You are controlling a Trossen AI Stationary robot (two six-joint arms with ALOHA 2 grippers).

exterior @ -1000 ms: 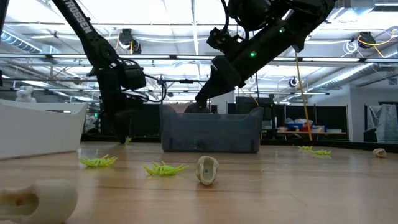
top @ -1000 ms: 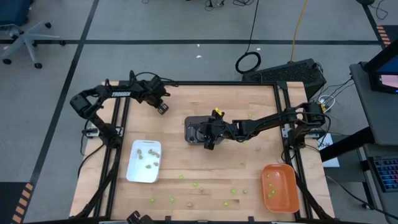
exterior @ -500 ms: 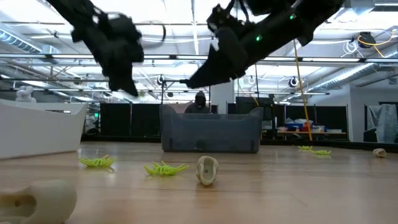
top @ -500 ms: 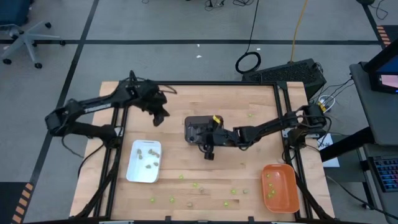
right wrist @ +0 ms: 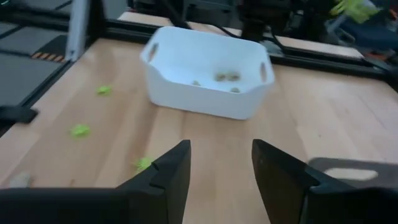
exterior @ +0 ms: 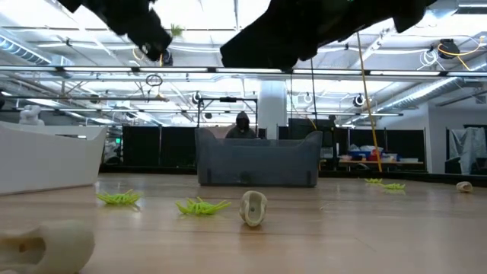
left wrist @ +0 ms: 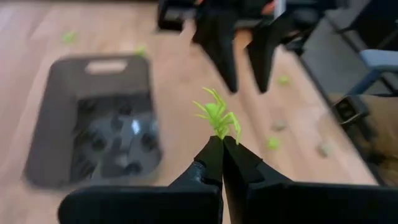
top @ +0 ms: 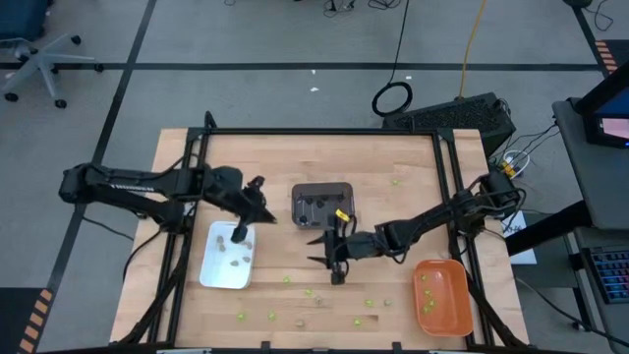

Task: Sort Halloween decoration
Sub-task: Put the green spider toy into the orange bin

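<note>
My left gripper (top: 263, 212) hangs between the white tray (top: 210, 270) and the dark grey tray (top: 321, 187), shut on a lime-green spider trinket (left wrist: 217, 116); the trinket also shows in the low view (exterior: 176, 30). My right gripper (top: 328, 262) is open and empty above the table, just near of the grey tray, pointing toward the white tray (right wrist: 205, 106). Tan trinkets lie in the white tray (right wrist: 227, 77), dark ones in the grey tray (left wrist: 112, 143), green ones in the orange tray (top: 428, 295). Loose green (top: 308, 292) and tan (top: 300, 322) trinkets lie on the table. My left gripper pinches the green spider trinket by its lower end (left wrist: 221, 134) between its two fingertips. The rest of the trinket sticks out beyond the fingertips with its legs spread. It is lifted clear of the table and the trays.
The orange tray (top: 457, 315) stands at the near right corner. Several green spiders (exterior: 199, 206) and tan skull-like pieces (exterior: 253, 208) are scattered along the table's near part. Another green piece lies at the far right (top: 396, 181). Free wood shows in the far half.
My left gripper has risen from the table's far left corner and swung toward the near edge and right, carrying the green trinket up to a spot between the white and grey trays. My right gripper has moved from over the grey tray toward the near edge and risen.
</note>
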